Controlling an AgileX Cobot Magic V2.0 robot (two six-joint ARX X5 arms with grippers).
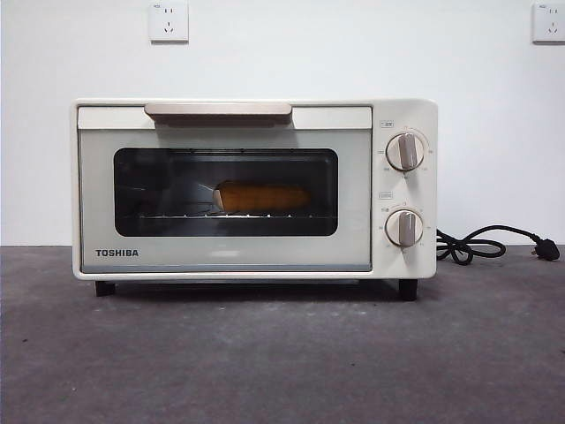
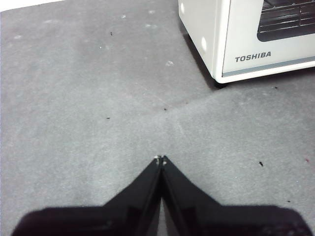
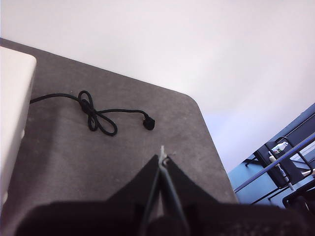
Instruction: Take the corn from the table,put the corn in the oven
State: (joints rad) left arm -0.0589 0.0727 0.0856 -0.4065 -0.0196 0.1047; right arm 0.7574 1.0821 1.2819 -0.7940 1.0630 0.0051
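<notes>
Bare tabletop stretches in front of the oven, whose door is shut with the corn lying on the rack inside. Both the left pincer and the right pincer are closed and empty, well clear of the oven. Little can go wrong; only the tied power cord beside the oven could snag the right arm.

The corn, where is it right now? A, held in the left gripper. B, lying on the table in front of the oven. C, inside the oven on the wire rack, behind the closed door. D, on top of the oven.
C: the corn lies on the wire rack behind the dark glass of the oven, whose door is closed; both grippers are shut on nothing, away from it.
</notes>
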